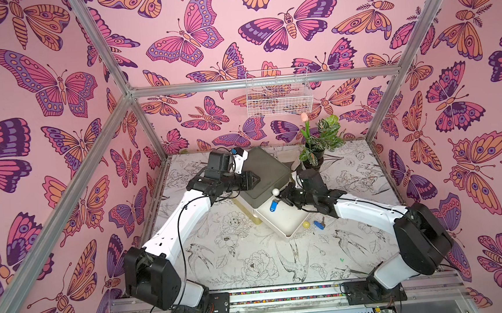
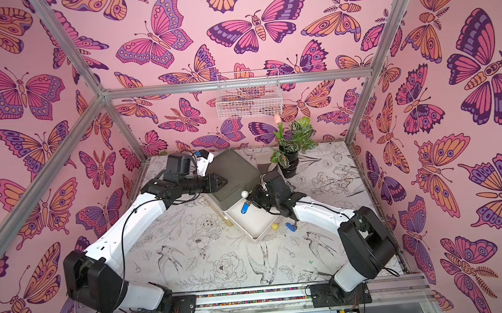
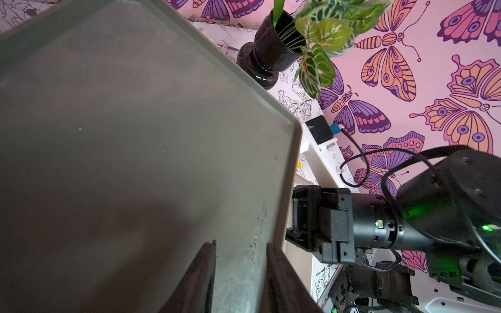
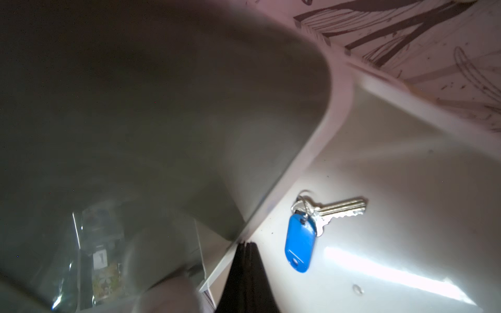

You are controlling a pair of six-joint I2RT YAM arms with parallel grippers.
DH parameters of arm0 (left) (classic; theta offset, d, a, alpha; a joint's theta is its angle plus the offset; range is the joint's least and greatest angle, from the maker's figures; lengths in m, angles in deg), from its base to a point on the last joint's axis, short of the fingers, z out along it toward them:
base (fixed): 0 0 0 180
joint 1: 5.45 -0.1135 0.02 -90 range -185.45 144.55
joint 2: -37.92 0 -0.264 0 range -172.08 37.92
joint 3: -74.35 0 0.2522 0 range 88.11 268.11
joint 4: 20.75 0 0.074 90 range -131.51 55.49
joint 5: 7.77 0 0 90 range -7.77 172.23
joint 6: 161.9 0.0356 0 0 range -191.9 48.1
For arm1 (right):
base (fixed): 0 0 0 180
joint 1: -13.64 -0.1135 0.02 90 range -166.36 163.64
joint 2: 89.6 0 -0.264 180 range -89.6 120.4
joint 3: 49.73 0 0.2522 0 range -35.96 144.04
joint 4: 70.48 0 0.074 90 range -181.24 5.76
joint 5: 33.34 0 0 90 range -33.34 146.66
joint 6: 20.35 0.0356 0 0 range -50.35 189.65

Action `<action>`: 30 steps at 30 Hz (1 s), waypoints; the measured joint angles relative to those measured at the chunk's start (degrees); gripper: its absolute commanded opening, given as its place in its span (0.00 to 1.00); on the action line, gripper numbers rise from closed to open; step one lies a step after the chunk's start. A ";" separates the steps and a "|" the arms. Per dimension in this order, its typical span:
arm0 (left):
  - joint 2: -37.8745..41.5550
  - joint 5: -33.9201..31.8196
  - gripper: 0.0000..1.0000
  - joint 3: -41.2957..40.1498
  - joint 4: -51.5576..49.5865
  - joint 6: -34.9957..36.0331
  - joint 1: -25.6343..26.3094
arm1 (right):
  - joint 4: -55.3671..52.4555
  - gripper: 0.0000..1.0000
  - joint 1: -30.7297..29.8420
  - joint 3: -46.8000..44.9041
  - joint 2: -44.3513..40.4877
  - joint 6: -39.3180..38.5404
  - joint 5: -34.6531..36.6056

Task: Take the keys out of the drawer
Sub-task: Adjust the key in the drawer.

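Blue-tagged key lies in the pulled-out drawer, unheld.
Nearest, another blue-tagged key rests on the table beside the drawer; farther in, the right gripper is fully closed on nothing beside the drawer's key, while the left gripper, narrowed, hovers above the grey cabinet top.

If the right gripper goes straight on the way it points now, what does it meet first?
Probably the grey cabinet at its front edge above the open drawer. The right gripper, shut and empty, points there; the blue-tagged key lies to one side. Depth is unclear.
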 measured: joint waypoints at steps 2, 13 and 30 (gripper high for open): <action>-0.50 0.11 0.35 0.02 0.00 0.00 -0.09 | 0.33 0.00 -0.02 0.00 1.01 0.61 0.68; -2.64 0.55 0.34 0.48 -0.02 0.61 -0.31 | 0.22 0.00 -0.04 0.20 3.54 1.07 1.64; -3.02 1.86 0.34 0.72 -0.02 0.83 -1.46 | -3.85 0.00 -0.46 4.39 7.58 0.70 2.60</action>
